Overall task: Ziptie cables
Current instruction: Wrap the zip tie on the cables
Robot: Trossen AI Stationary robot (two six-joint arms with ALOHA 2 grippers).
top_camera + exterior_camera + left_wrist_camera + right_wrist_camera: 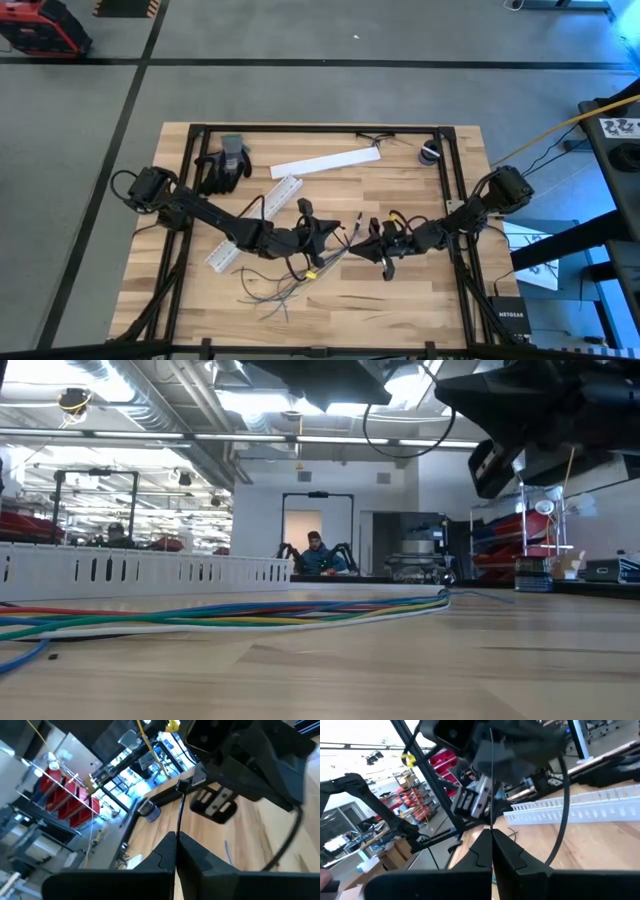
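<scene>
My two grippers meet above the middle of the table. The left gripper (338,236) and the right gripper (372,238) point at each other, both shut on a thin black zip tie (179,810) that spans the short gap between them. The cables (268,288) lie loose on the wood near the front, left of and below the grippers. In the low view the cables (220,615) are a flat bunch of blue, red, green, yellow and white strands lying on the tabletop. My left gripper (176,836) pinches one end of the zip tie (178,827) between its two fingertips, coming level from the table's left. The tie curves out from the fingers toward the other gripper, clear of the table. My right gripper (491,832) pinches the tie's other end (491,822) between its fingertips, level from the table's right. The tie leaves the fingers in a sagging curve toward the left gripper and hangs clear of the table.
A white slotted channel (255,222) lies slantwise under the left arm. A flat white strip (325,163), dark gloves (225,165) and a tape roll (430,153) sit at the back. A black frame (455,180) borders the table.
</scene>
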